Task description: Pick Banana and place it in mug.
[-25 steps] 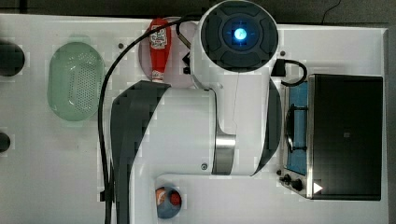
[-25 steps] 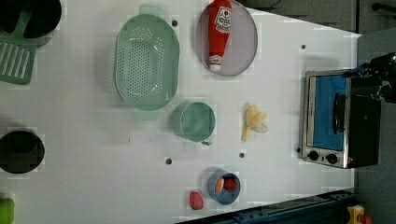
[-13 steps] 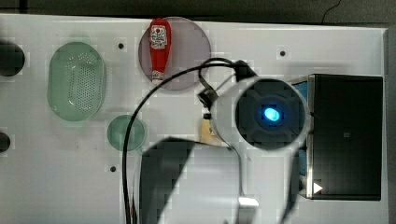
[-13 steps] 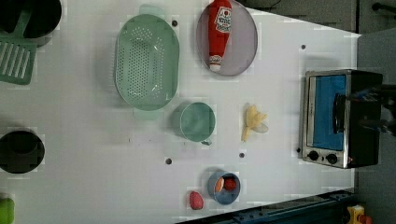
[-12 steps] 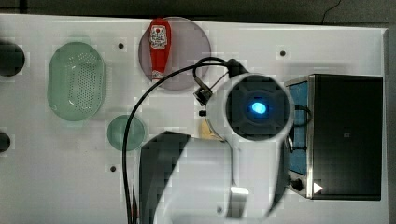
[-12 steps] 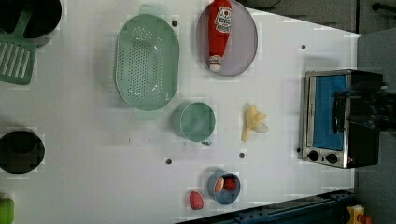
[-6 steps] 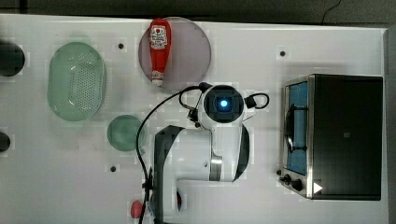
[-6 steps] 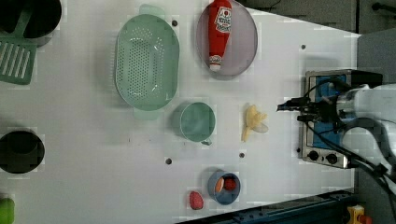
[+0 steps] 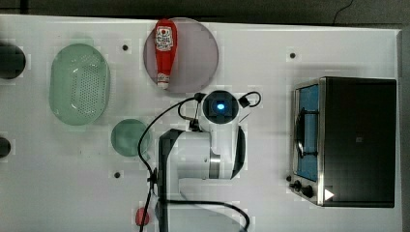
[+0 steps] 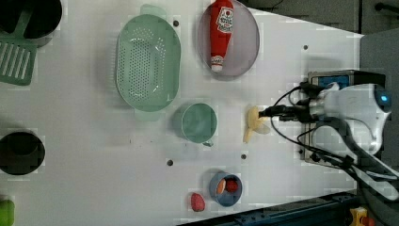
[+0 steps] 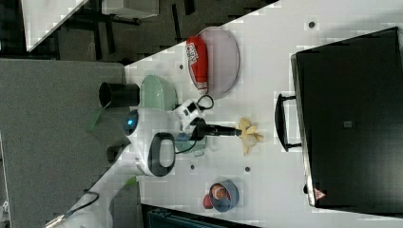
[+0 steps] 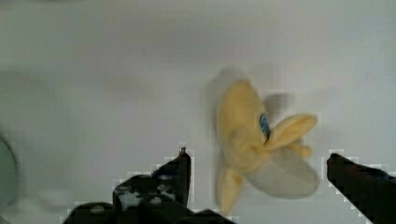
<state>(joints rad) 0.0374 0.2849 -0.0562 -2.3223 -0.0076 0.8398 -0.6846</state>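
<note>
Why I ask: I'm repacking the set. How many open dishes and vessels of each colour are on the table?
Green: 2, colander, mug
Black: 2, pot, cup
Blue: 1, bowl
Mauve: 1, plate
Total: 6

Even, bright light falls on the white surface (image 9: 270, 38), which looks nearly washed out, with blocky compression marks along edges. Shadows are faint and short. In the wrist view the pale yellow peeled banana (image 12: 254, 140) is soft and smeared, casting a dim grey shadow, but the dark fingers (image 12: 163, 182) are sharp.
</note>
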